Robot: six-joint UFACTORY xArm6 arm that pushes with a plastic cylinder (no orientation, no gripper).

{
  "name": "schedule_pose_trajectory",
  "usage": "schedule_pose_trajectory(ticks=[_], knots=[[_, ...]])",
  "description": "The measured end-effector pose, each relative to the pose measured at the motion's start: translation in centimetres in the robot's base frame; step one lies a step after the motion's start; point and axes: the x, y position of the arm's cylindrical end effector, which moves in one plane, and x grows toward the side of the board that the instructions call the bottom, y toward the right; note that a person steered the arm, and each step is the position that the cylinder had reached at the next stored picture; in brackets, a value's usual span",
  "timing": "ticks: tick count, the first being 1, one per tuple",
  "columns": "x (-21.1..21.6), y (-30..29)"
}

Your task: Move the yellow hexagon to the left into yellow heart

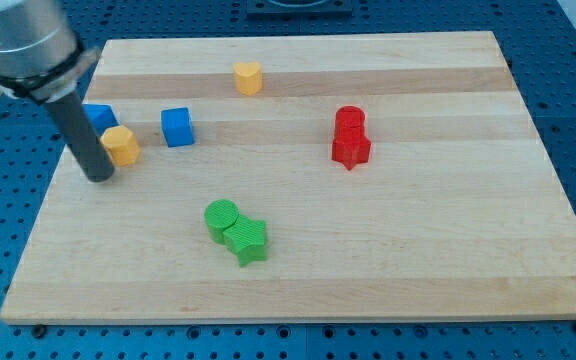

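Observation:
The yellow hexagon (121, 145) lies at the view's left, touching a blue block (98, 117) just above and left of it. The yellow heart (248, 77) sits near the view's top, well to the right of the hexagon. My tip (99, 176) rests on the board just below and left of the yellow hexagon, close to it; the dark rod rises toward the view's top left. A blue cube (176, 126) stands to the right of the hexagon, apart from it.
A red cylinder (349, 120) and a red star-like block (351, 149) stand together at the right. A green cylinder (222, 218) and a green star-like block (246, 241) touch at the lower middle. The board's left edge (56, 175) is near my tip.

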Motion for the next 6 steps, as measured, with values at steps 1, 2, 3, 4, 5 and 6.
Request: schedule_pose_trajectory(ticks=[1, 2, 3, 4, 5, 6], knots=[[-2.6, 0.8], [-6.1, 3.5], [-7.8, 4.4], [-5.2, 4.4], [-3.9, 4.9], [-5.8, 7.4]])
